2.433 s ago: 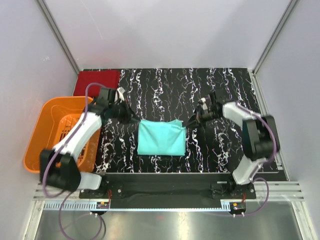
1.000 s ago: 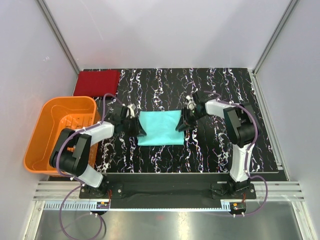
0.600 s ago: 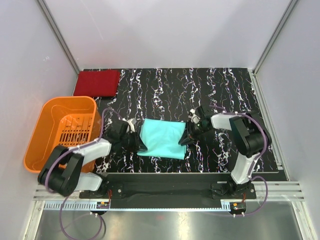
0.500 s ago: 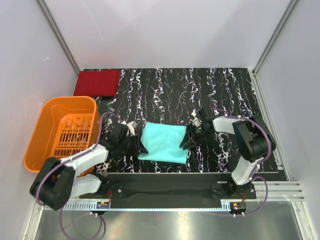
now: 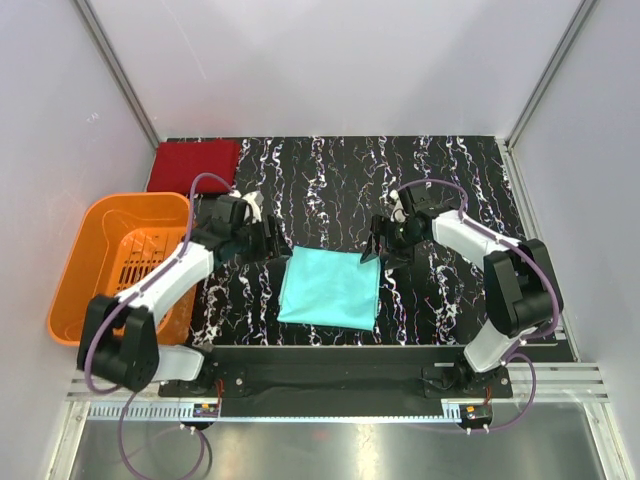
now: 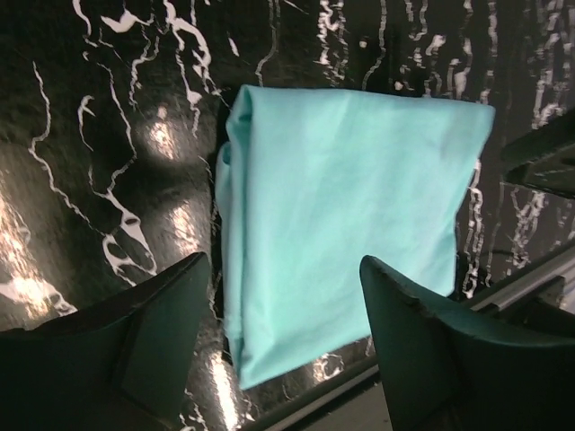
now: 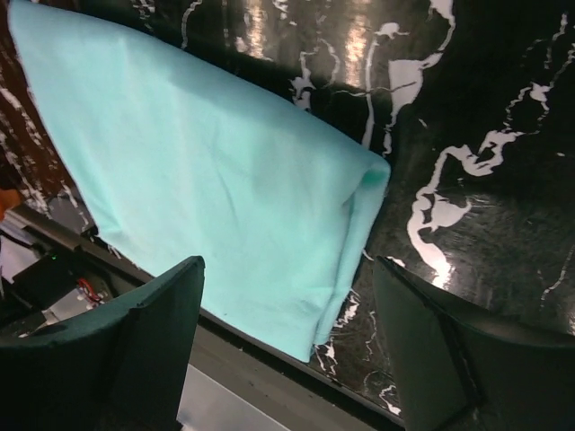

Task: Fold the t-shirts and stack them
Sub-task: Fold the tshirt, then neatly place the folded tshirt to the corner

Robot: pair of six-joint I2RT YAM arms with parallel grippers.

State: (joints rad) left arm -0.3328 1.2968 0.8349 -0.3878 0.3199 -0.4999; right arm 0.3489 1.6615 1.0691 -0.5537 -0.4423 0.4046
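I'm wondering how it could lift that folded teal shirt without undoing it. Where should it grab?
Probably its two side edges, one gripper from each side. The teal shirt lies flat, with stacked layers showing along its left edge, so the open left gripper and right gripper would best slide in low along the table and pinch all layers together.

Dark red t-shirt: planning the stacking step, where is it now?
In the top view the dark red t-shirt lies folded at the table's far left corner, just behind the orange basket, apart from the teal t-shirt.
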